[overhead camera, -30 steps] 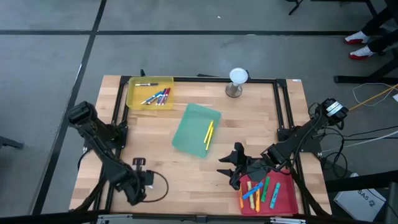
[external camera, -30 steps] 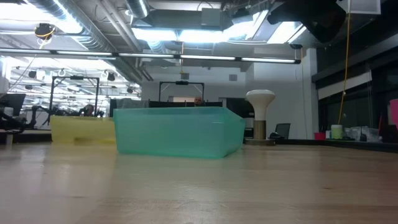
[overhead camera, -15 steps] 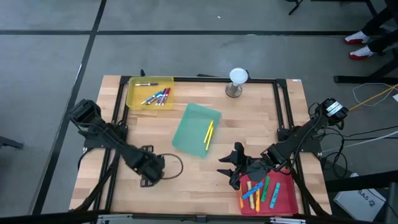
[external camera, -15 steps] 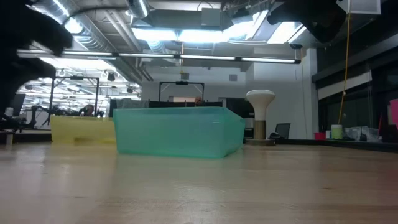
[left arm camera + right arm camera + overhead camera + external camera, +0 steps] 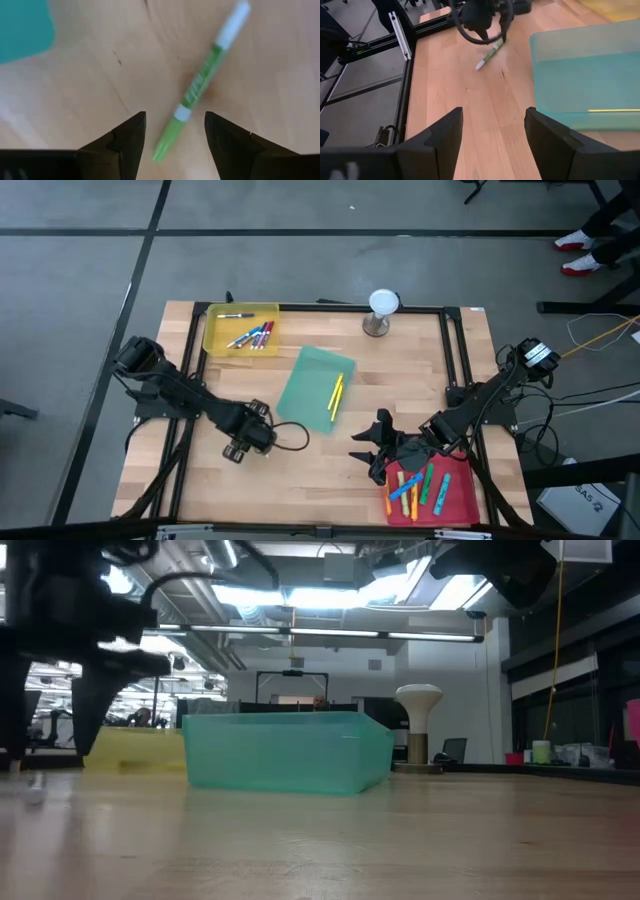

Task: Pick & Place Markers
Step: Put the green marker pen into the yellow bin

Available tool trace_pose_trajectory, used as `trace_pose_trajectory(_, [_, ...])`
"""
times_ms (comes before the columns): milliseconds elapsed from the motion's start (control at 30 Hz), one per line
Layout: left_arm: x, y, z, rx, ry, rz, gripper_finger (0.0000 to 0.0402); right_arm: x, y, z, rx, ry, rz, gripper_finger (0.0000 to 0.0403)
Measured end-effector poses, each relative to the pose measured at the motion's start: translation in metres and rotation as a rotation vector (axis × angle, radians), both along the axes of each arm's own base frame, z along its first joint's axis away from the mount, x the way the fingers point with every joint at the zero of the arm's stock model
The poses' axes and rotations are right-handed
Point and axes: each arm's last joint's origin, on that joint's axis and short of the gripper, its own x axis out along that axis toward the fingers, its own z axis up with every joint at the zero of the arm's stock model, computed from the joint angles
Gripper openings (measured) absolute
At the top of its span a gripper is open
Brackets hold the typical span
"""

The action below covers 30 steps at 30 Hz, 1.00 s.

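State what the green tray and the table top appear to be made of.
Green tray: likely plastic, translucent and smooth; light glows through its teal walls in the low view. Table top: apparently wood, pale with a low sheen; plank seams and grain lines show in the high view.

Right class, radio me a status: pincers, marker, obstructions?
Left pincer open, over green marker lying on table. Right pincer open, empty, beside red tray. Nothing blocking.

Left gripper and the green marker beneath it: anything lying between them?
Nothing: the left wrist view shows the green marker on bare wood between the open left gripper's fingers.
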Motion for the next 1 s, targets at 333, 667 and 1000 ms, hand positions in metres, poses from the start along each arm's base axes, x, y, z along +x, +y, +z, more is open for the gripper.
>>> trace_pose_trajectory(333, [0.006,0.021,-0.012,-0.025,-0.003,-0.142,0.0189,0.000,0.000,0.000,0.003,0.000,-0.001,0.0209])
trace_pose_trajectory(667, [0.006,0.032,-0.025,-0.028,-0.038,-0.182,0.0189,0.000,0.000,0.000,0.005,-0.001,-0.004,0.0209])
trace_pose_trajectory(1000, [0.004,0.034,-0.029,-0.051,-0.049,-0.208,0.0189,0.000,0.000,0.000,0.003,-0.003,-0.010,0.0209])
